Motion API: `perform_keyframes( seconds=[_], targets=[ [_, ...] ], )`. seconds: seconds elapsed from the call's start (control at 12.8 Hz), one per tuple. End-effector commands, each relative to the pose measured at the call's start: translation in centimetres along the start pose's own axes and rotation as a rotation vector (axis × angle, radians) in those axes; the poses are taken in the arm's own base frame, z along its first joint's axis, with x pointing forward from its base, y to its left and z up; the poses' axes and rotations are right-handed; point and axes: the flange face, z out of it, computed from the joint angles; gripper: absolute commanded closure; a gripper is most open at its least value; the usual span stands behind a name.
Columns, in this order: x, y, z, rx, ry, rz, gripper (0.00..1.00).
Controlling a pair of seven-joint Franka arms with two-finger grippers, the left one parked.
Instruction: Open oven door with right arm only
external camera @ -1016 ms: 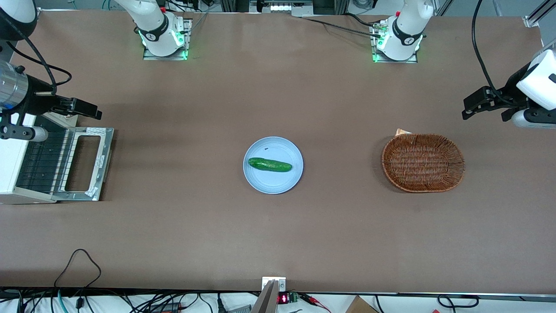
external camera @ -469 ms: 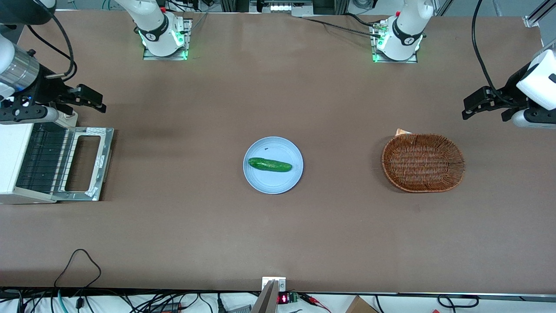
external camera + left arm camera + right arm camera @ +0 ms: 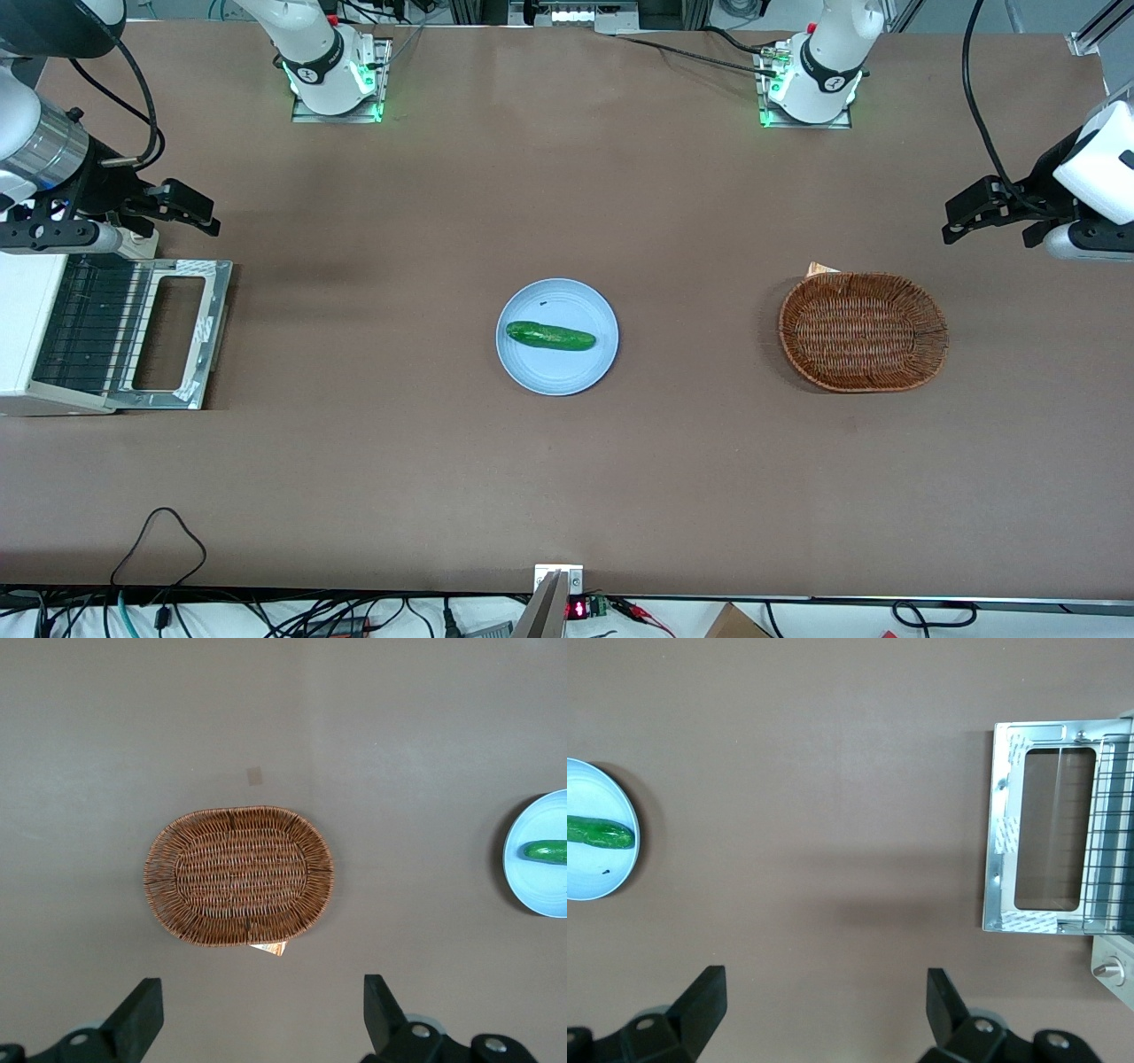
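Note:
The oven door (image 3: 220,292) lies folded down flat on the table in front of the cream-white oven (image 3: 22,337), its wire rack (image 3: 80,328) exposed. In the right wrist view the door (image 3: 1003,842) shows as a silver frame around a see-through window. The right arm's gripper (image 3: 213,220) hovers above the table, a little farther from the front camera than the door and apart from it. The gripper (image 3: 828,992) is open, with only bare table between its fingers.
A pale blue plate (image 3: 532,372) with a green cucumber (image 3: 550,336) sits mid-table. A brown wicker basket (image 3: 863,330) stands toward the parked arm's end, a small card (image 3: 819,268) at its rim. A black cable (image 3: 159,532) loops near the table's front edge.
The right arm's gripper has drawn away from the door, moving farther from the front camera. The door has stayed flat and open.

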Motion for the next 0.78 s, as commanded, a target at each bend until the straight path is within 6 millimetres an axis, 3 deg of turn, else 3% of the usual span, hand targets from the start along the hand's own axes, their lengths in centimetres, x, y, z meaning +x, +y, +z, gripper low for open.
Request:
perform_keyframes(
  seconds=[0.0, 0.23, 0.7],
  targets=[
    [0.30, 0.10, -0.61, -0.011, 0.003, 0.003, 0.00],
    [1.20, -0.02, -0.66, -0.012, -0.007, 0.003, 0.00],
    [1.15, -0.03, -0.73, -0.012, -0.007, 0.003, 0.00]
  ],
)
